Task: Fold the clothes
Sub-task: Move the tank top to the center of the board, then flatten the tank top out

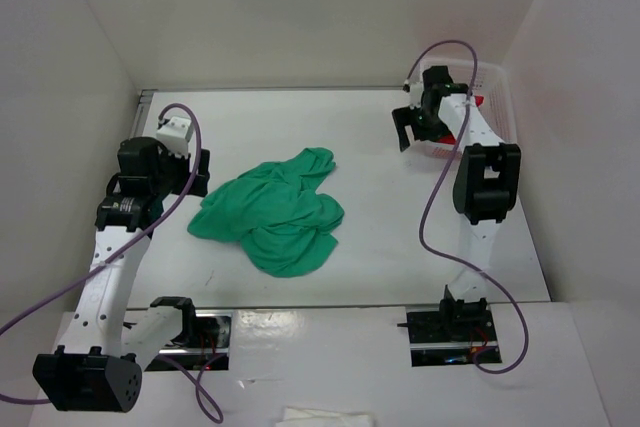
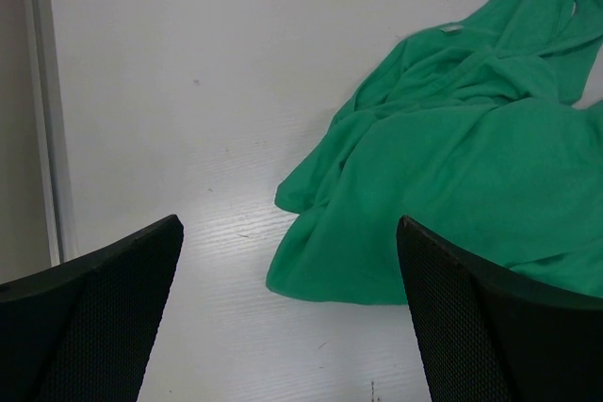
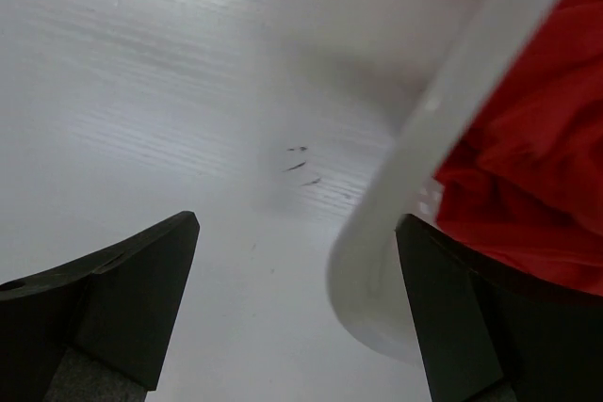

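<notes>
Just ahead of the left pincer (image 1: 193,171) and a little to its right, the green T-shirt (image 1: 273,212) lies in a crumpled heap on the tabletop (image 1: 370,162), not touching the fingers. No fold is made yet: the sleeves and the body are bunched over each other, and the small neck label (image 2: 454,29) shows at the far side of the heap. I judge that the task is at its very beginning; the shirt must first be spread flat, and then all the folds are left to do. Both pincers are wide apart and hold nothing. Far from the shirt, the right pincer (image 1: 413,133) hangs over the near rim of a white basket (image 1: 497,82), and a red garment (image 1: 477,100) lies inside the basket, in its left and middle part. Between the right pincer and the shirt I see only bare tabletop, so nothing seems to block the way, but this arm has to travel across before it can help.
</notes>
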Available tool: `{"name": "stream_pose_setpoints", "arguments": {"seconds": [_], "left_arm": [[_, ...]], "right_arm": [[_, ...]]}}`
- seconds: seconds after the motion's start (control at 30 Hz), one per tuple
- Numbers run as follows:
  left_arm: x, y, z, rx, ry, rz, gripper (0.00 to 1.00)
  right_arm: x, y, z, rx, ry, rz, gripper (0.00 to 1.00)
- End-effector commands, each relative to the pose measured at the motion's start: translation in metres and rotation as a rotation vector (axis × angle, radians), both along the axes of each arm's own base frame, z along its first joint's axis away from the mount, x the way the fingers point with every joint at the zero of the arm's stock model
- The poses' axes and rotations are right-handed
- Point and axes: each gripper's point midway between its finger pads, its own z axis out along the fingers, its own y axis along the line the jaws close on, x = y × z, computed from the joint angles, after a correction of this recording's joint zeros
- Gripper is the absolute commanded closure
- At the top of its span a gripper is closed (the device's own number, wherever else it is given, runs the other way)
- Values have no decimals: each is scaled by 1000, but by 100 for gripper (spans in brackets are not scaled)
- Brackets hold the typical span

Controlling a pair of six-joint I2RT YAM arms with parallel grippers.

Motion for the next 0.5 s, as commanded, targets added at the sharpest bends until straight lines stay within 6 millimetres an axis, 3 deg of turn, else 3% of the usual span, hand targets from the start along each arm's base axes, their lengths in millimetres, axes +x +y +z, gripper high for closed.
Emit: {"name": "stream_pose_setpoints", "arguments": {"seconds": [0.0, 0.2, 0.3, 0.33, 0.37, 0.47], "left_arm": [[1, -5, 7, 0, -34, -33, 0], [1, -5, 3, 0, -25, -33, 0], [1, -5, 3, 0, -25, -33, 0], [1, -5, 3, 0, -25, -33, 0], [1, -5, 3, 0, -25, -33, 0], [-1, -5, 6, 0, -34, -33, 0]], "right_arm": [[21, 31, 36, 40, -186, 114, 6], [10, 32, 43, 45, -226, 128, 6], [6, 30, 30, 31, -198, 133, 18], [6, 28, 30, 20, -198, 126, 24], [4, 24, 21, 4, -177, 117, 43], [2, 16, 12, -40, -164, 101, 80]]}}
